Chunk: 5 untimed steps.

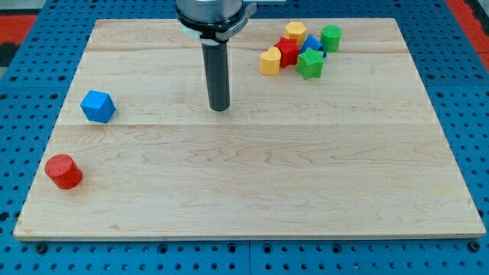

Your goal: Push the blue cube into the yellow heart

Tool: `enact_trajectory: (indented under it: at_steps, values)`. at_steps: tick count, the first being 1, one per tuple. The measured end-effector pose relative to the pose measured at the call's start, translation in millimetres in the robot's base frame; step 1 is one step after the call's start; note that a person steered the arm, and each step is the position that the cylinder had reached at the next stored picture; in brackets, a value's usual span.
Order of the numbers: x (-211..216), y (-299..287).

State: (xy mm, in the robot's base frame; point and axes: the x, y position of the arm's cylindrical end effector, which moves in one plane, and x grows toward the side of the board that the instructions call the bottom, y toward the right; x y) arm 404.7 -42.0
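Observation:
The blue cube (98, 106) sits near the left edge of the wooden board. The yellow heart (270, 61) lies at the view's top, at the left end of a tight cluster of blocks. My tip (220, 108) rests on the board in the upper middle, well to the right of the blue cube and below-left of the yellow heart. It touches no block.
The cluster beside the yellow heart holds a red block (288, 50), a yellow block (296, 31), a blue block (312, 44), a green star (310, 65) and a green cylinder (331, 37). A red cylinder (63, 171) stands at the lower left. The wooden board (252, 176) lies on a blue pegboard.

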Motion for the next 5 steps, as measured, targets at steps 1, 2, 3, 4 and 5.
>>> enact_trajectory:
  at_steps: [1,2,3,4,5]
  values:
    - [1.1,-0.6]
    - [19.5,-1.8]
    - [35.9,-22.1]
    - [42.3,-62.2]
    - [50.6,-116.9]
